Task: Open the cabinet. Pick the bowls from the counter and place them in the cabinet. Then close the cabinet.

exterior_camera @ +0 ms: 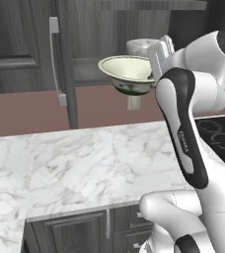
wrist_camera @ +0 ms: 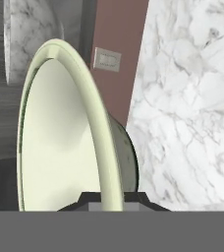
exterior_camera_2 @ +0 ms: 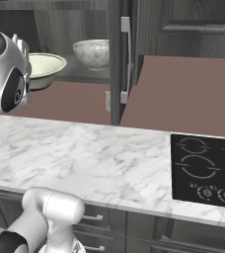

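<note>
The wall cabinet (exterior_camera_2: 85, 29) stands open, its door (exterior_camera_2: 115, 64) swung out edge-on with a silver bar handle (exterior_camera_2: 127, 59). Below it the white marble surface (exterior_camera: 85, 163) lies beside a black cooktop (exterior_camera_2: 206, 170). Inside on the cabinet shelf sits the marbled grey-white bowl (exterior_camera_2: 92, 52). The pale cream bowl (exterior_camera: 127, 73) hangs at the shelf's front edge, its rim pinched between the gripper's (wrist_camera: 111, 196) closed jaws.
</note>
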Controlling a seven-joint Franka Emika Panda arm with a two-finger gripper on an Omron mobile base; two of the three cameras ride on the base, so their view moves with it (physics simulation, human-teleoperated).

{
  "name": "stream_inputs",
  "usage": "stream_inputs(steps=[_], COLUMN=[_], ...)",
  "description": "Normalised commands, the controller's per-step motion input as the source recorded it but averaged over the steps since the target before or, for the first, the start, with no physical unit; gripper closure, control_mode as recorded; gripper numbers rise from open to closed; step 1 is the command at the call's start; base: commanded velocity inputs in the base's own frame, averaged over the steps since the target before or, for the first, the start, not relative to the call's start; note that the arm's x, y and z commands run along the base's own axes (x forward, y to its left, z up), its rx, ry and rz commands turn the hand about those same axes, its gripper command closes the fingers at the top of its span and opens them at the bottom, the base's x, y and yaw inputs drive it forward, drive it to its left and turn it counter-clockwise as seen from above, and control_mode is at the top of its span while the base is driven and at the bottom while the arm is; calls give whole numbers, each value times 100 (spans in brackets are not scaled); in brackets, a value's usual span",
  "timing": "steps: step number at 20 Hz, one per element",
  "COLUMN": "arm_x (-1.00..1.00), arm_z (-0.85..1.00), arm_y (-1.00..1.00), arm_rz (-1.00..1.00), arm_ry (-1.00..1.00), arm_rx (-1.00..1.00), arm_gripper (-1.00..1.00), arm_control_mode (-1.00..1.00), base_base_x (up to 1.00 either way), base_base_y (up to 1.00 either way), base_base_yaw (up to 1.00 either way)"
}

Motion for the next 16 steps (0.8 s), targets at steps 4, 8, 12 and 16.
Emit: stream_inputs(steps=[4,8,12,16], arm_x=[44,49,57,39], arm_z=[0,0,0,0], arm_y=[0,0,6,28], arm_rz=[0,0,0,0], arm_ry=[0,0,0,0], arm_rx=[-1,-1,0,-3], arm_gripper=[100,100,100,100], arm_control_mode=[-100,-100,-100,-100], base_base_x=[0,0,0,0], base_base_y=[0,0,0,0], base_base_yaw=[0,0,0,0])
